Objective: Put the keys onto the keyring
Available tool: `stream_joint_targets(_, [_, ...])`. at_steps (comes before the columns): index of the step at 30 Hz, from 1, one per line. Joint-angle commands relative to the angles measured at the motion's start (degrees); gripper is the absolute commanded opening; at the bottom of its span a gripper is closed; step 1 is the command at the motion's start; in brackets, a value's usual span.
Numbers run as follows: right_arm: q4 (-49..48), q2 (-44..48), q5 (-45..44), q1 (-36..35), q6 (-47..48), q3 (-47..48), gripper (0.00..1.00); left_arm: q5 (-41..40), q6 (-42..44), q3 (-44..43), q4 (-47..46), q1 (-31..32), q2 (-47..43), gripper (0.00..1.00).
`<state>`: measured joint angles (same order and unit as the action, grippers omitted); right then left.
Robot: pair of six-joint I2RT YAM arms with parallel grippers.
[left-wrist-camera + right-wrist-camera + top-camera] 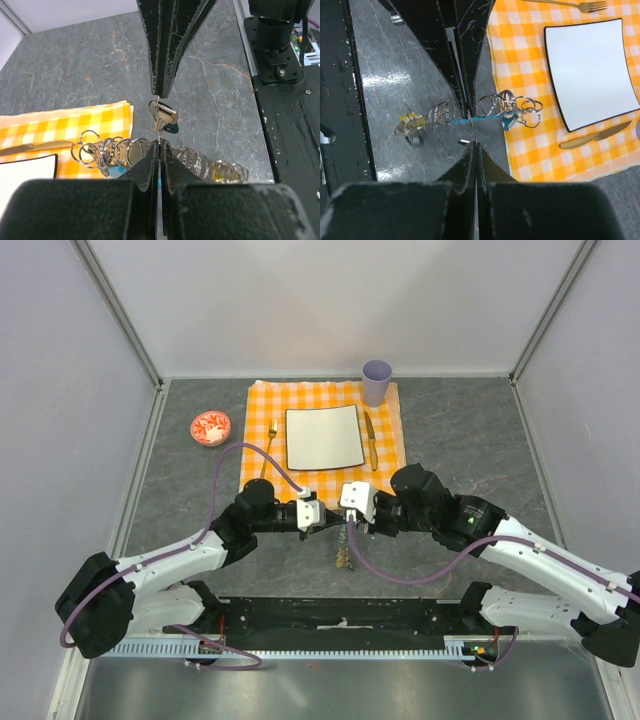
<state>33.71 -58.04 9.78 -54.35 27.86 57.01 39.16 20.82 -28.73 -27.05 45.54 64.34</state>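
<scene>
My two grippers meet tip to tip above the grey table, just in front of the cloth. The left gripper (160,144) is shut on the middle of the keyring. The right gripper (476,145) is shut on a thin silvery wire, which looks like the small ring at the top of a small silvery key. Up in the air at their tips is the keyring (492,118), a turquoise tag with a row of several silvery rings (120,150) strung along it. A brass-coloured bunch of keys (410,124) is at its near end. From above the grippers sit at left (332,521) and right (346,520).
An orange checked cloth (260,455) carries a white square plate (323,437), a gold fork (271,435) and a gold knife (371,440). A lilac cup (377,380) stands at its far corner and a red-and-white bowl (210,427) to its left. The black base rail (340,618) runs along the near edge.
</scene>
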Motion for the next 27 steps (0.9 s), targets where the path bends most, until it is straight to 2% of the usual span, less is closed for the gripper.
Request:
stream_joint_targets(1, [-1.02, -0.49, 3.75, 0.12, 1.94, -0.5, 0.0, 2.5, 3.53, -2.82, 0.15, -0.19, -1.14, 0.02])
stream_joint_targets(18, [-4.09, -1.99, 2.09, -0.58, 2.29, -3.22, 0.0, 4.61, 7.39, -5.54, 6.21, 0.34, 2.02, 0.02])
stream_joint_targets(27, [-5.5, -1.9, 2.43, -1.46, 2.29, -3.93, 0.0, -0.57, 11.7, -5.72, 9.38, 2.45, 1.58, 0.02])
